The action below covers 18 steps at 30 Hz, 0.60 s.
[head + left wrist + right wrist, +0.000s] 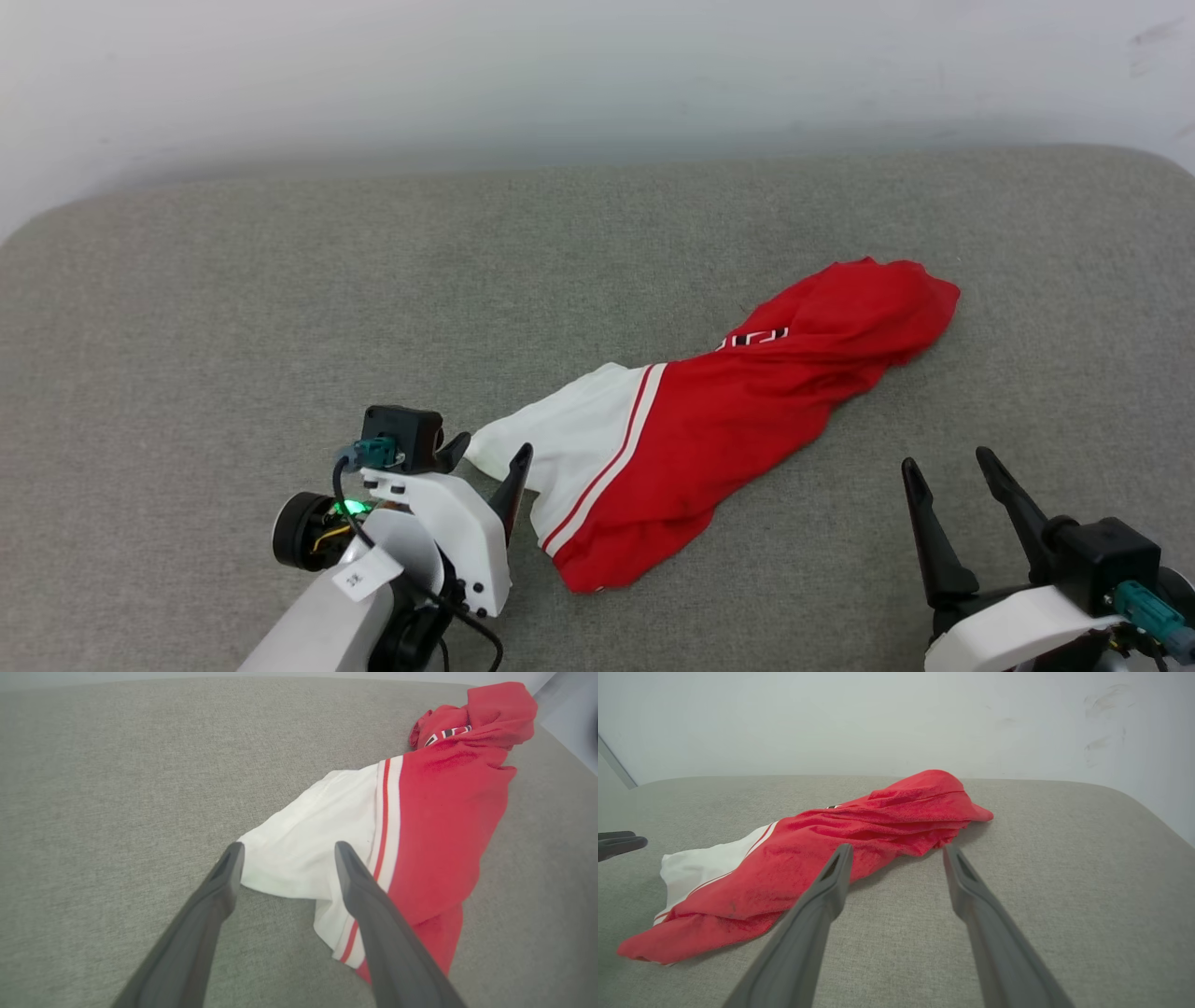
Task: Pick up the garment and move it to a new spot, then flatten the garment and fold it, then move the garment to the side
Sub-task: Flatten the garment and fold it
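Left gripper [493, 446], standing open, is nearest: I see the garment [747, 411] running from it diagonally away to the right.

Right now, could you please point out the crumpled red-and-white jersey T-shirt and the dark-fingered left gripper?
red-and-white jersey T-shirt [747, 411], head view, red body.
left gripper [288, 846], left wrist view, midway between fingertips.

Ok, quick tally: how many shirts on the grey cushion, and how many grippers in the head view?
Shirt: 1, red with a white sleeve
Grippers: 2, left gripper and right gripper, both open
Total: 3
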Available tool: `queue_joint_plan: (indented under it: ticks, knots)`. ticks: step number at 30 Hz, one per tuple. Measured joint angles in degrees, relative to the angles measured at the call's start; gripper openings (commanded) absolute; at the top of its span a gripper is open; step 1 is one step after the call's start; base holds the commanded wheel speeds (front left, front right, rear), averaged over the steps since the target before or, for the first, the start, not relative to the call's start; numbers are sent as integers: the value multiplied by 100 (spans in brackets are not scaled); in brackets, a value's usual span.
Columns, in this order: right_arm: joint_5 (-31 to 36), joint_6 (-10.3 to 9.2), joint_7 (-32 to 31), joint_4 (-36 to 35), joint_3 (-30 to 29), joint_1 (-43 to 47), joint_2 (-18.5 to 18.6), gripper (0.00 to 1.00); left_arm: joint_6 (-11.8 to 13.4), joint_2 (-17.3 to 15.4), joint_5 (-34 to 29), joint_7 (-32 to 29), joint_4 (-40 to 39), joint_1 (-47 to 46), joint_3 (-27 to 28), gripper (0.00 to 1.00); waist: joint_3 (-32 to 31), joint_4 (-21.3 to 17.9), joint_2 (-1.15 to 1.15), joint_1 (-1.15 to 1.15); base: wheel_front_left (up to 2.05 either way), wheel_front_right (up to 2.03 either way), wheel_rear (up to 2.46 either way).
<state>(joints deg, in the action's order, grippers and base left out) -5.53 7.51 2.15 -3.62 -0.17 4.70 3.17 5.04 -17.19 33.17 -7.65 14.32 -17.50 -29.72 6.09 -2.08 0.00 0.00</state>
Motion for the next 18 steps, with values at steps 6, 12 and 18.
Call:
queue_joint_plan:
  ticks: [6, 12, 18]
  knots:
    - [-47, -1, 35, 109, 16, -158, -3, 100, -48, -160, 202, -1195, 333, -382, -133, 100, 315, -186, 0, 0, 0, 0, 0]
    - [-158, -1, 40, 267, 14, -270, -10, 100, -183, -233, 290, -1811, 471, -645, -309, 100, 524, -318, 0, 0, 0, 0, 0]
    - [-267, 0, 35, 399, 80, -357, -15, 100, -413, -229, 447, -2538, 782, -886, -535, 1, 571, -383, 0, 0, 0, 0, 0]
